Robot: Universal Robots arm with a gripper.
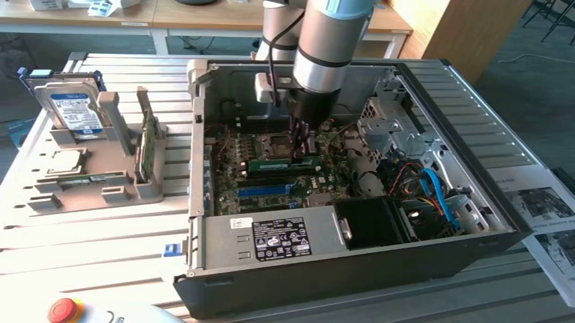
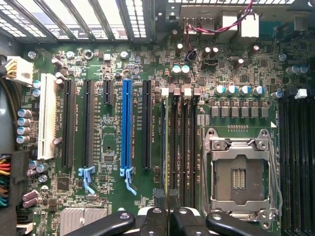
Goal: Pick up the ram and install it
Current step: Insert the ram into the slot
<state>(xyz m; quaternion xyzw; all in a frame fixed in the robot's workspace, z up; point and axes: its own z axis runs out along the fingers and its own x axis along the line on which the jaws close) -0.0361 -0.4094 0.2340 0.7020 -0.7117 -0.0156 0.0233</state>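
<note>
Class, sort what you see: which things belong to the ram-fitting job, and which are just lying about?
Job in hand:
ram, gripped by the claw over the board
memory slots
motherboard

Lying about:
hard drive
processor chip
spare ram stick upright in the holder
red stop button

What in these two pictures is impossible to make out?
- Exterior view: whether the pincer grips the ram or only touches it; the pincer itself covers the contact.
- Exterior view: the label print on the hard drive, too small.
</note>
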